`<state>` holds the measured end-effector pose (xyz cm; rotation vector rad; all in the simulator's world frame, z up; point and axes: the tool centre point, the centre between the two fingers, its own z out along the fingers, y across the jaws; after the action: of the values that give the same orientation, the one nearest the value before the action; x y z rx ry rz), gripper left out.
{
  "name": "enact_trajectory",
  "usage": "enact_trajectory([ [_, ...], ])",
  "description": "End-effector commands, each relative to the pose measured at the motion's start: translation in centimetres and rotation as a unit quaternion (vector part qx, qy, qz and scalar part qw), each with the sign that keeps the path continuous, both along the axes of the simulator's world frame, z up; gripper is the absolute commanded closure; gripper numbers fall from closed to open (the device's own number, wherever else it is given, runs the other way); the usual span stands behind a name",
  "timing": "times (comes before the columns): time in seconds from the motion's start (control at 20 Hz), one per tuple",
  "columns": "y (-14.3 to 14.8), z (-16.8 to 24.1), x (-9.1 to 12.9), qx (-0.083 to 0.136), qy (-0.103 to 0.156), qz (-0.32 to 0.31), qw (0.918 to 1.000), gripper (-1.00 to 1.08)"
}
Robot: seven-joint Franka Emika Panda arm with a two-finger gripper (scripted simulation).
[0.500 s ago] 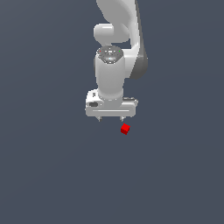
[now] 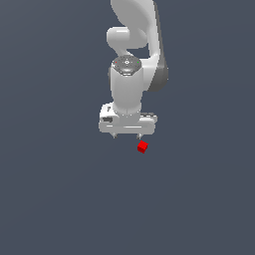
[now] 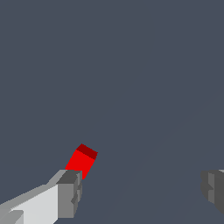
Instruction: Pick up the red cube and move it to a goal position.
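The white arm point(image 2: 130, 74) is held over the plain grey floor point(image 2: 50, 199), with the gripper point(image 2: 127, 135) pointed down and its two fingers point(image 3: 69, 192) spread wide apart, nothing between them. The red cube point(image 2: 142, 146) is seen lying on the floor just beside one fingertip, toward the exterior view's right, not inside the gap. The approach step is judged to be in hand: the gripper must be shifted sideways until the cube is centred, then lowered and closed.

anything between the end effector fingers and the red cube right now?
Nothing. In the wrist view the red cube sits just beyond one finger, outside the open gap of the end effector; only bare grey floor shows around them.
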<state>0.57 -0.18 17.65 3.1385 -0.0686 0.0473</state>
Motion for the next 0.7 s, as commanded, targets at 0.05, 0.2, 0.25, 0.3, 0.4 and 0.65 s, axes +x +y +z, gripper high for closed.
enact_trajectory([
  [0.05, 0.4, -1.0, -0.4, 0.0, 0.001, -0.017, 0.9999, -0.92],
  [0.2, 1.0, -2.3, -0.9, 0.001, 0.002, -0.037, 0.9993, -0.92],
  [0.25, 1.2, -2.7, -1.1, 0.001, 0.003, -0.045, 0.999, -0.92],
  [0.3, 1.4, -3.3, -1.3, 0.001, 0.003, -0.053, 0.9986, -0.92],
  [0.4, 1.9, -4.4, -1.7, 0.001, 0.004, -0.072, 0.9974, -0.92],
  [0.65, 3.5, -7.6, -2.7, 0.002, 0.007, -0.124, 0.9922, -0.92],
])
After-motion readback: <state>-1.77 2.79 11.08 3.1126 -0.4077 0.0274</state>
